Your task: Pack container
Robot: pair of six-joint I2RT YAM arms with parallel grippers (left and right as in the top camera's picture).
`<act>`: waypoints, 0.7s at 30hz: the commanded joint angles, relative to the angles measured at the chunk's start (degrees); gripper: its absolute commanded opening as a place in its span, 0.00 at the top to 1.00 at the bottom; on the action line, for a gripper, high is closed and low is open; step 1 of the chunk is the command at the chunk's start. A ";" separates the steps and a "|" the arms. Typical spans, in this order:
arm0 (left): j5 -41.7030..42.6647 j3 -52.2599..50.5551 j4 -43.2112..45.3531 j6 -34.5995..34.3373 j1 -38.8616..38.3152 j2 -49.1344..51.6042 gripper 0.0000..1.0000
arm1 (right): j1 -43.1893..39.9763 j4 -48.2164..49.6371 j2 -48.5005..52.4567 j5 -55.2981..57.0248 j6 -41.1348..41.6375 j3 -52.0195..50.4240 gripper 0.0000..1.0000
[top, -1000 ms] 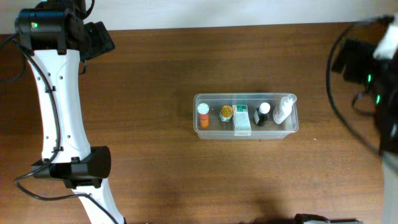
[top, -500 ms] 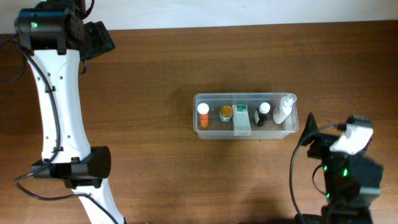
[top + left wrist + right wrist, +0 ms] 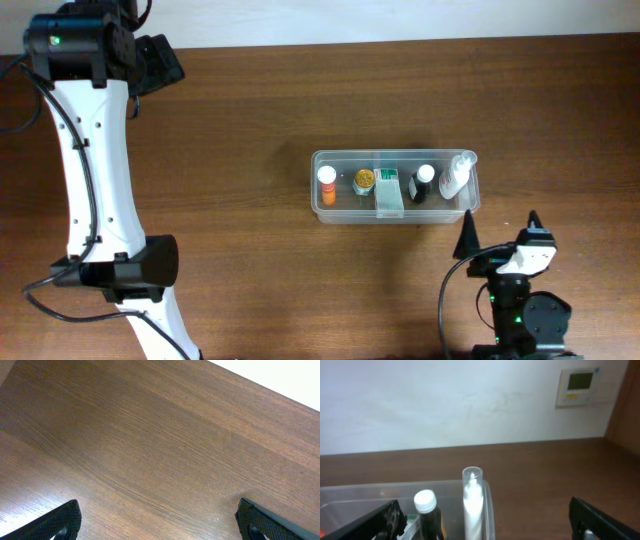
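1. Overhead: the container [image 3: 395,153] lies lengthwise on the wooden table [image 3: 250,120], a little right of the middle. Five things stand in a row inside it: a white-capped orange bottle [image 3: 327,185], a gold-lidded jar [image 3: 364,181], a white-and-green box [image 3: 388,191], a dark bottle [image 3: 423,184] with a white cap, and a clear bottle [image 3: 455,178] at the right end.
2. Overhead: the left arm [image 3: 95,150] runs up the left side of the table, its black head at the far left corner, well apart from the container.
3. Overhead: the right gripper [image 3: 500,222] sits near the container's right end, on the near side, not touching it. Its two black fingers stand spread wide, with nothing between them.
4. Left wrist: the left gripper [image 3: 162,522] is wide open. One dark fingertip shows in each bottom corner, with only bare wood grain between them. It holds nothing.
5. Right wrist: the camera looks low across the table at the container's right end, where the dark bottle and the clear bottle with its pointed nozzle stand upright side by side.
6. Right wrist: the fingers [image 3: 385,521] are parted to the frame's edges and grip nothing. Behind them are a pale wall [image 3: 445,405] and a small wall panel [image 3: 576,386].
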 commanded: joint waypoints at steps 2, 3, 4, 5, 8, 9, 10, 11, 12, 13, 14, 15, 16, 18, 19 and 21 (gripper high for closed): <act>-0.42 0.90 -0.09 -0.70 0.04 -0.98 0.01 | 0.66 3.10 -1.18 -0.76 -0.76 -4.00 0.02; -0.42 0.90 -0.09 -0.70 0.04 -0.98 0.01 | 0.66 3.08 -1.18 -0.76 -0.76 -4.20 0.02; -0.42 0.90 -0.09 -0.70 0.04 -0.98 0.01 | 0.66 3.13 -1.18 -0.76 -0.76 -4.66 0.02; -0.42 0.90 -0.09 -0.70 0.04 -0.98 0.01 | 0.66 3.10 -1.18 -0.76 -0.76 -5.01 0.02; -0.42 0.90 -0.09 -0.70 0.04 -0.98 0.01 | 0.66 2.10 -1.18 -0.74 -0.74 -5.90 0.02; -0.42 0.90 -0.09 -0.70 0.04 -0.98 0.01 | 0.70 2.12 -1.18 -0.66 -0.79 -5.90 0.02; -0.42 0.90 -0.09 -0.70 0.04 -0.98 0.01 | 0.70 2.10 -1.18 -0.55 -0.79 -5.90 0.02; -0.42 0.90 -0.09 -0.70 0.04 -0.98 0.01 | 0.70 2.10 -1.18 -0.57 -0.76 -5.90 0.02; -0.42 0.90 -0.09 -0.70 0.04 -0.98 0.01 | 0.70 2.10 -1.18 -0.63 -0.74 -5.90 0.02; -0.42 0.90 -0.09 -0.70 0.04 -0.98 0.01 | 0.70 2.10 -1.18 -0.55 -0.76 -5.90 0.02; -0.42 0.90 -0.09 -0.70 0.04 -0.98 0.01 | 0.70 2.10 -1.18 -0.55 -0.76 -5.90 0.02; -0.42 0.90 -0.09 -0.70 0.04 -0.98 0.01 | 0.70 2.10 -1.18 -0.55 -0.76 -5.90 0.02; -0.42 0.90 -0.09 -0.70 0.04 -0.98 0.01 | 0.70 2.10 -1.18 -0.55 -0.76 -5.90 0.02; -0.42 0.90 -0.09 -0.70 0.04 -0.98 0.01 | 0.70 2.10 -1.18 -0.55 -0.76 -5.90 0.02; -0.42 0.90 -0.09 -0.70 0.04 -0.98 0.01 | 0.70 2.10 -1.18 -0.55 -0.76 -5.90 0.02; -0.42 0.90 -0.09 -0.70 0.04 -0.98 0.01 | 0.70 2.10 -1.18 -0.55 -0.76 -5.90 0.02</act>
